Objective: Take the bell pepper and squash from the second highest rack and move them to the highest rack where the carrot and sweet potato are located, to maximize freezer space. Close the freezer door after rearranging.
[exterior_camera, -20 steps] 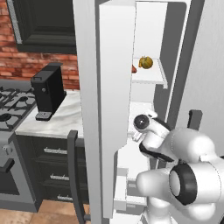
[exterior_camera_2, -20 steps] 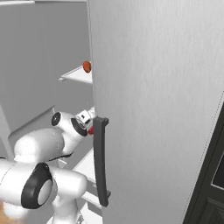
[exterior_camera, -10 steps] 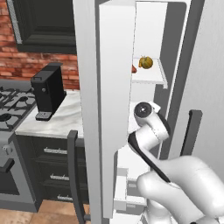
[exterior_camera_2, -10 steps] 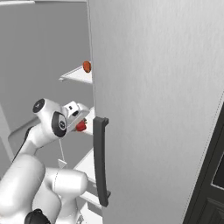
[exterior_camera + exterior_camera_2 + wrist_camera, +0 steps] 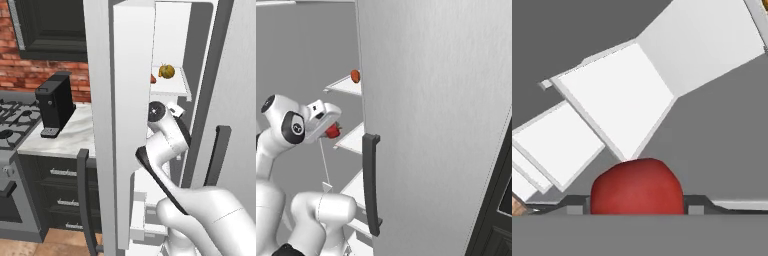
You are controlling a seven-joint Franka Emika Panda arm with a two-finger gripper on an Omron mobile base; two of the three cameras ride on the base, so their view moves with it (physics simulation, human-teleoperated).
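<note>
Inside the open freezer, the hand is clamped on the red bell pepper, which sits between its fingers above the white shelves. On the rack higher up rest the sweet potato and a yellow-green squash.

We see a red pepper, white shelves, a silver-grey door with dark handle, red brick wall, black machine, and marbled table.
</note>
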